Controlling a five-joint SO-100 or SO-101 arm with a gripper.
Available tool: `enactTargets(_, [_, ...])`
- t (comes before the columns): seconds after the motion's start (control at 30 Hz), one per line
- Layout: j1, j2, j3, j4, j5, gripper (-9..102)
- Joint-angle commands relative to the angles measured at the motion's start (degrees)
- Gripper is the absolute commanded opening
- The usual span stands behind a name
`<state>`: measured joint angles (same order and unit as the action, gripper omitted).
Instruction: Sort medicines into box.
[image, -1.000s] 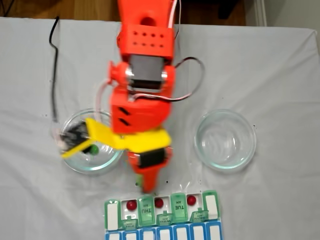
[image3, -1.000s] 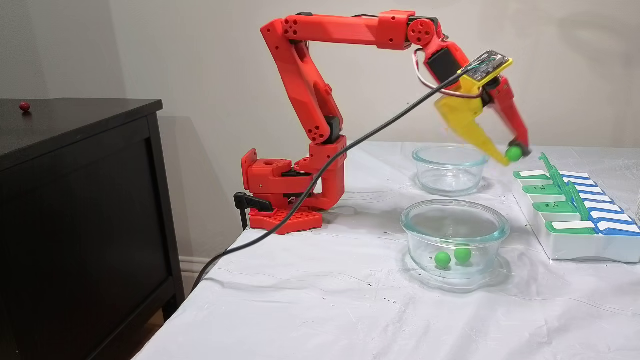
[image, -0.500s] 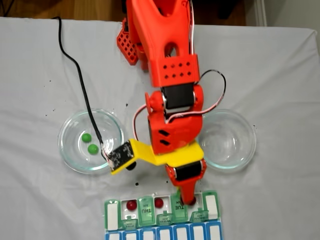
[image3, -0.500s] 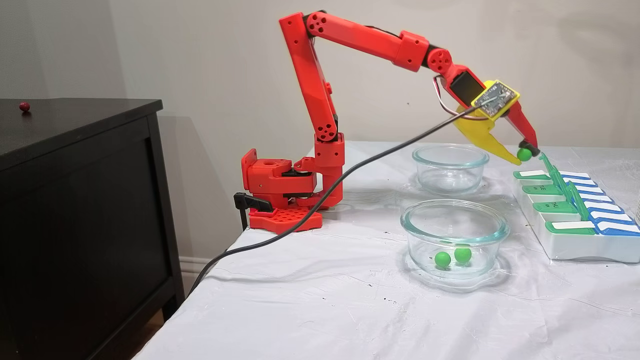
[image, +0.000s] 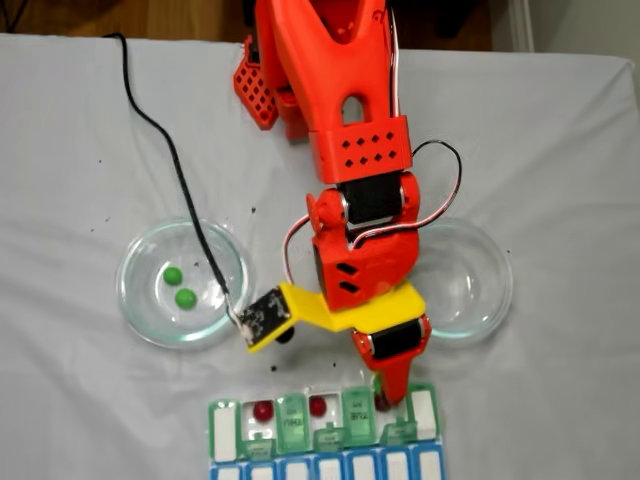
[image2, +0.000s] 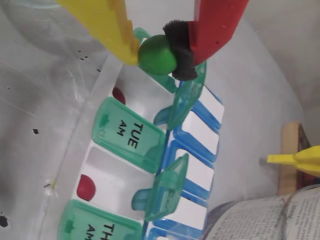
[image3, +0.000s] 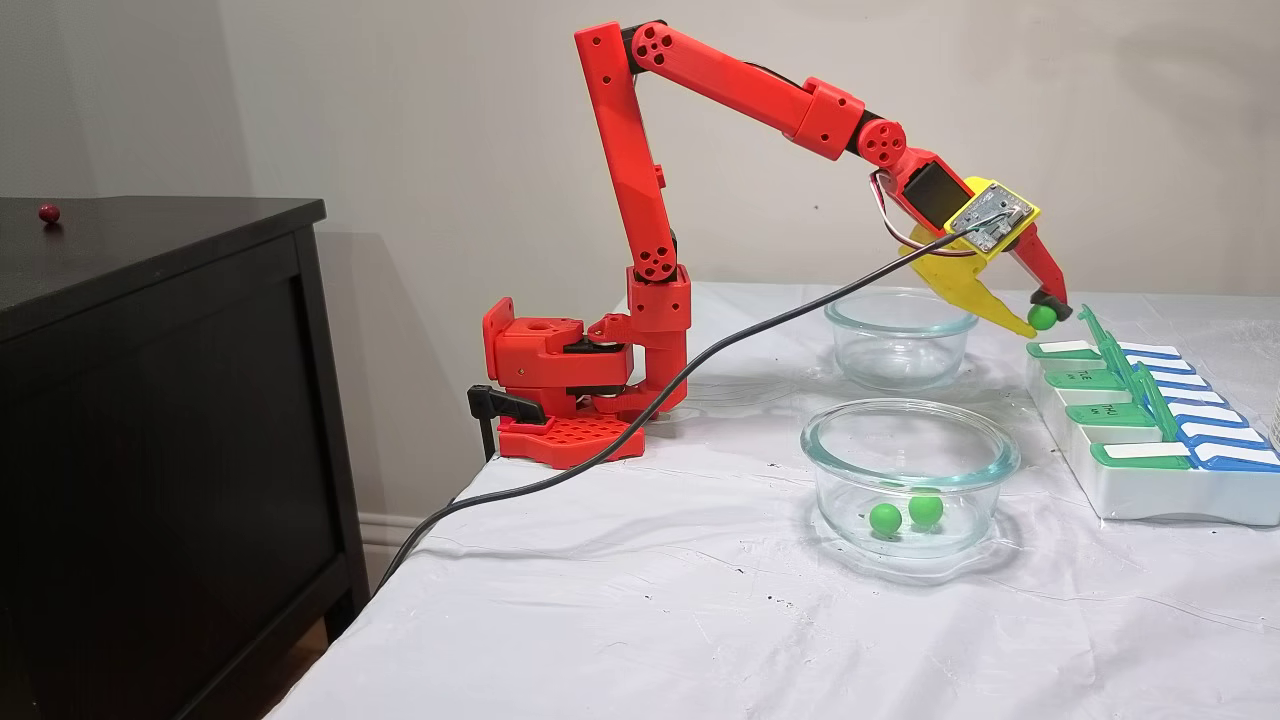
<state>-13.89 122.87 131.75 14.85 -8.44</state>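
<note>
Up at the top centre of the wrist view, the yellow and red fingers (image2: 167, 56) pinch a small glossy green round pill (image2: 157, 55), held above the open cells of the flat green-lidded weekly pill organizer (image2: 131, 136). Three dark red pills (image2: 86, 187) sit in its white cells. Lower right of a fixed view, a clear glass bowl (image3: 908, 440) on the white-covered counter (image3: 640, 600) holds two green pills (image3: 885, 518).

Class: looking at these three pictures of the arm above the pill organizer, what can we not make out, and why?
- The cell under the green pill: hidden by the gripper in a fixed view.
- The pill organizer: cut off by the bottom edge.
- Lid lettering in a fixed view: too small.
</note>
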Motion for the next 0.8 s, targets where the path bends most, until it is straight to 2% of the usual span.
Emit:
enactTargets(0.0, [-0.1,1.1,-0.5,-3.9,0.8,0])
enactTargets(0.2, [0.4,-3.1,-2.7,-4.7,0.9,0])
enactTargets(0.5, [0.2,-4.7,-0.4,-10.6,0.5,0])
enactTargets(0.77, [-0.6,-5.2,0.2,-10.2,-0.4,0])
